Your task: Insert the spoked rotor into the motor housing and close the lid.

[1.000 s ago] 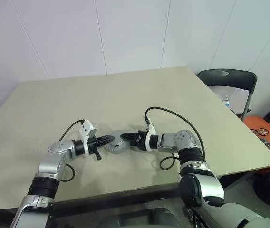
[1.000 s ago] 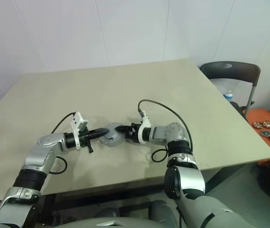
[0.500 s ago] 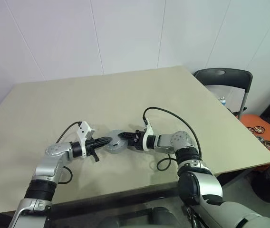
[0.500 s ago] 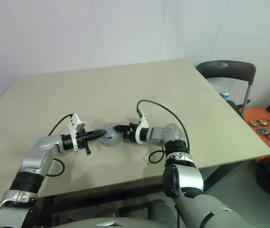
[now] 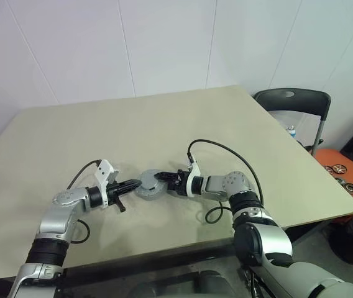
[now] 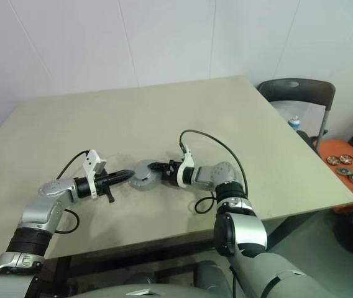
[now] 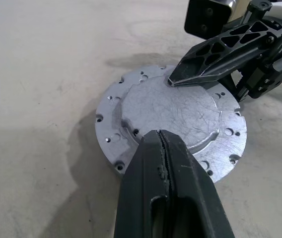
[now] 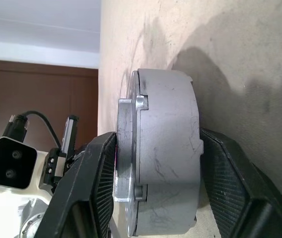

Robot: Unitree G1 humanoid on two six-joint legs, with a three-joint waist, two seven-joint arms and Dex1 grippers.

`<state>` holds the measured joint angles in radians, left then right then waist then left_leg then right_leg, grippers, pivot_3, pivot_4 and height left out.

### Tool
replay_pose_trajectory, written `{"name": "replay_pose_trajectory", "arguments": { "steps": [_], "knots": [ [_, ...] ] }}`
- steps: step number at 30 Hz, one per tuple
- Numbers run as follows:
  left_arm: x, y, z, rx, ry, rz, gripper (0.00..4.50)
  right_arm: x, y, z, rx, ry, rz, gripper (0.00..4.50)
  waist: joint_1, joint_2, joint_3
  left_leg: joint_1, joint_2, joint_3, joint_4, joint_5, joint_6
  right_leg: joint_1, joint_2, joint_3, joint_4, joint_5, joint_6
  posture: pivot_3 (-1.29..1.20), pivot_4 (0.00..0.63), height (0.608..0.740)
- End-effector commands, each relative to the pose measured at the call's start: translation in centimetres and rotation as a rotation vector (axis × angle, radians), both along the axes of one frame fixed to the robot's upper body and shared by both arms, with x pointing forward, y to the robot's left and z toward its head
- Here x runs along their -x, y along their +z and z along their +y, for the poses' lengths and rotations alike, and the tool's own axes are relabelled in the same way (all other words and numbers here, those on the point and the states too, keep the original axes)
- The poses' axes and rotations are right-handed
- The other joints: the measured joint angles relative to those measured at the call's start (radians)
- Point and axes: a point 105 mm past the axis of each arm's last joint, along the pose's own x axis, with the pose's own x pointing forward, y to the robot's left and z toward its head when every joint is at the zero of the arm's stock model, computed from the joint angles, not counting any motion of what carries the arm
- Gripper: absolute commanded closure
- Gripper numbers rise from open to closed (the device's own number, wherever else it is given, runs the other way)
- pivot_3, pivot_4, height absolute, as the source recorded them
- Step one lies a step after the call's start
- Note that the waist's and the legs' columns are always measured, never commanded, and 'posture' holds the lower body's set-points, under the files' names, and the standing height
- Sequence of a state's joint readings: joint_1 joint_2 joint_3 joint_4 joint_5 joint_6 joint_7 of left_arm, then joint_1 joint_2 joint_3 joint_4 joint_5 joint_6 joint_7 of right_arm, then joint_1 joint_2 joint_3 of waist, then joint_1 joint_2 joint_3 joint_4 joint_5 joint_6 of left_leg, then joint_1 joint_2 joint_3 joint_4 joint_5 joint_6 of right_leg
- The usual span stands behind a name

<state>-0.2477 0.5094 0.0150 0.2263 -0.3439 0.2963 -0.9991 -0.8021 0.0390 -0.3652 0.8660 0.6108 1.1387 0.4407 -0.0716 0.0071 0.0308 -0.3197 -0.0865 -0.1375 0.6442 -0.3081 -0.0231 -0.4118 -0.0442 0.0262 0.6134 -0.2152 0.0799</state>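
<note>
A round silver motor housing [image 5: 149,185] with its lid [image 7: 173,106] fitted on top was seen lying flat on the beige surface [image 5: 164,124], near the front edge and roughly midway between the 2 arms. The lid was a flat metal disc with a raised circular middle and small holes around its rim; the spoked rotor could not be made out, the closed lid covering whatever lay inside.

The right end effector [image 5: 164,180] was reached in from the right, pointing leftward, and its 2 black fingers [image 8: 89,193] were closed about halfway onto the motor housing — 1 finger pressed on the lid's top face, the other against the underside, as the right wrist view showed. In the left wrist view the upper fingertip was seen resting on the far part of the lid.

The left end effector [image 5: 133,184] was held just to the left of the housing, pointing right toward it. Its fingers were pressed fully together and nothing was gripped between them — their joined tip was positioned at the near left rim of the lid; whether it touched the metal could not be told.

A dark folding chair [image 5: 294,105] was standing beyond the right corner of the surface, and several small round parts [image 5: 344,177] were lying on an orange area at the far right.
</note>
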Motion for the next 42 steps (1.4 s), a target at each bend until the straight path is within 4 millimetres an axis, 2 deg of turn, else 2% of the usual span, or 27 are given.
{"name": "replay_pose_trajectory", "arguments": {
  "steps": [1,7,11,15,17,19,23,27,32,42],
  "knots": [
    [-0.3,1.5,0.3,0.0,0.005,-0.058,4.5,1.1,-2.1,0.2,0.087,0.032,0.063,2.3,0.0,0.0,0.0,0.0,0.0,0.0,0.0,0.0,0.0,0.0,0.0,0.0,0.0,0.0,0.0,0.0,0.0,0.74],
    [-0.2,2.3,0.8,0.028,0.039,-0.075,4.5,0.1,-1.8,-0.1,0.037,-0.043,0.081,2.3,0.0,0.001,0.0,0.0,0.0,0.0,0.0,0.0,0.0,0.0,0.0,0.0,0.0,0.0,0.0,0.0,0.0,0.74],
    [-0.4,4.1,1.9,0.088,0.125,-0.109,4.5,-1.6,2.1,0.5,-0.172,-0.089,0.015,2.3,0.0,0.001,0.002,-0.001,0.0,0.0,0.0,0.0,0.0,-0.001,0.0,0.0,0.0,0.0,0.0,0.0,0.0,0.74],
    [-0.2,5.2,2.9,0.134,0.192,-0.118,4.5,-2.7,4.3,0.5,-0.293,-0.14,-0.018,2.3,0.003,0.0,0.005,-0.005,0.0,0.0,0.0,0.0,0.0,-0.005,0.0,0.0,0.0,0.001,-0.001,0.0,0.0,0.74],
    [0.0,5.4,3.3,0.141,0.212,-0.116,4.5,-2.9,4.8,0.5,-0.32,-0.156,-0.026,2.3,0.003,-0.001,0.004,-0.014,-0.001,0.0,0.001,0.0,0.0,-0.014,-0.001,0.0,0.001,0.002,-0.004,0.0,0.0,0.74],
    [0.1,5.3,3.7,0.142,0.233,-0.11,4.5,-2.9,4.6,0.5,-0.318,-0.163,-0.022,2.3,0.003,-0.001,0.004,-0.02,-0.002,0.0,0.002,0.0,0.0,-0.019,-0.002,0.001,0.001,0.003,-0.004,0.0,0.0,0.74],
    [0.2,5.1,4.5,0.148,0.275,-0.101,4.5,-3.1,4.8,0.7,-0.336,-0.182,-0.026,2.3,0.004,-0.001,0.004,-0.022,-0.002,0.0,0.0,-0.001,0.001,-0.021,-0.003,0.001,0.0,0.003,-0.004,0.0,0.0,0.74],
    [0.4,4.8,4.5,0.151,0.286,-0.092,4.5,-3.2,4.7,0.8,-0.316,-0.186,-0.03,2.3,0.004,-0.001,0.004,-0.022,-0.002,0.0,-0.001,-0.001,0.001,-0.022,-0.003,0.001,0.0,0.003,-0.004,0.0,0.0,0.74],
    [0.5,4.2,4.8,0.145,0.305,-0.079,4.5,-3.5,3.1,0.1,-0.241,-0.228,0.0,2.3,0.004,-0.001,0.004,-0.021,-0.002,0.0,-0.001,-0.001,0.001,-0.022,-0.003,0.001,0.001,0.003,-0.004,0.0,0.0,0.74],
    [0.6,3.7,5.0,0.137,0.324,-0.07,4.5,-3.4,2.0,-0.1,-0.205,-0.246,0.023,2.3,0.002,-0.001,0.004,-0.02,-0.002,0.0,0.0,-0.001,0.001,-0.02,-0.003,0.001,0.001,0.003,-0.004,0.0,0.0,0.74]
  ]
}}
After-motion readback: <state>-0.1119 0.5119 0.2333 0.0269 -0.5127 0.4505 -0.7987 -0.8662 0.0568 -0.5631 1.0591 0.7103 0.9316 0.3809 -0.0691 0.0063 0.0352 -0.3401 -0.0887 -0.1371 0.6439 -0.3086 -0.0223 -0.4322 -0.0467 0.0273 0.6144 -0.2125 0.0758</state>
